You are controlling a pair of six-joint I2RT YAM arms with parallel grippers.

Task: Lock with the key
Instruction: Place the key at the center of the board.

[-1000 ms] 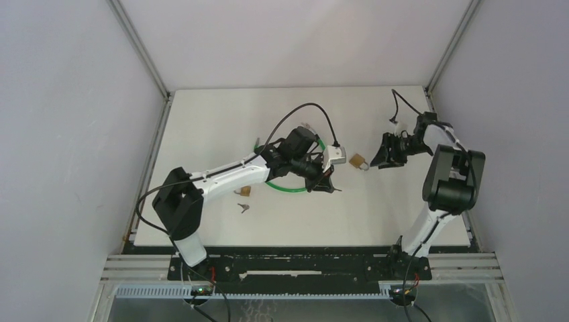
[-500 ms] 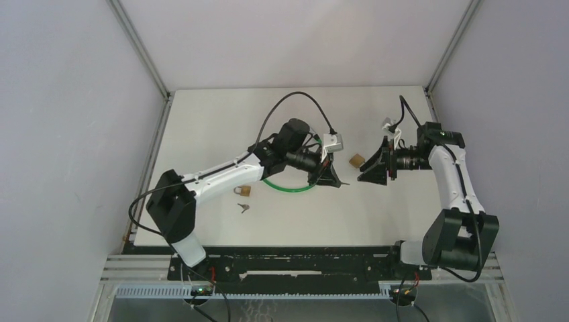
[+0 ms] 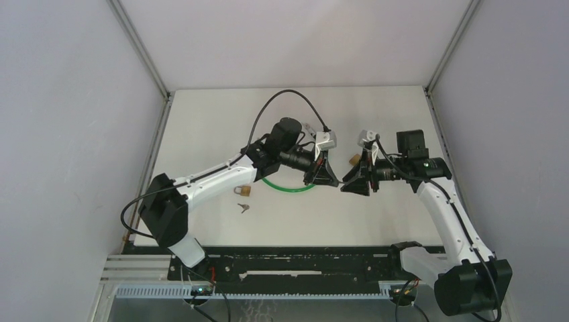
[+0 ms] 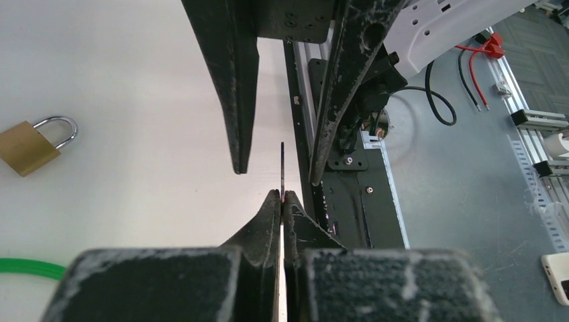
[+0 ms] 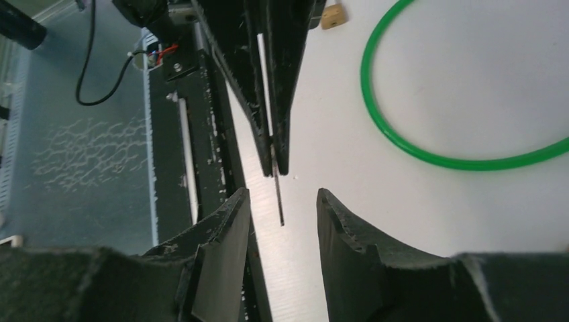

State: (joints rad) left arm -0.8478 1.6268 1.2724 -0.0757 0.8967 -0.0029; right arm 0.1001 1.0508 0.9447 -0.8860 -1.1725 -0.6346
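Observation:
My left gripper (image 3: 331, 180) is shut on a thin metal key (image 4: 282, 168), seen edge-on, whose blade sticks out past the fingertips (image 4: 274, 204). My right gripper (image 3: 346, 184) faces it, open, with the key's blade (image 5: 278, 194) between its two fingers without touching either. In the left wrist view those fingers (image 4: 236, 87) stand either side of the blade. A brass padlock (image 3: 354, 160) lies on the table just behind the right gripper and shows in the left wrist view (image 4: 32, 139).
A green ring (image 3: 290, 188) lies under the left wrist. A second brass padlock (image 3: 243, 191) and a loose key (image 3: 243, 208) lie to the left. The table's front edge and black rail (image 5: 184, 134) are below the grippers.
My right arm has swung left from the back right, bringing its open jaws round the key's tip. My left gripper has risen a little, still holding the key.

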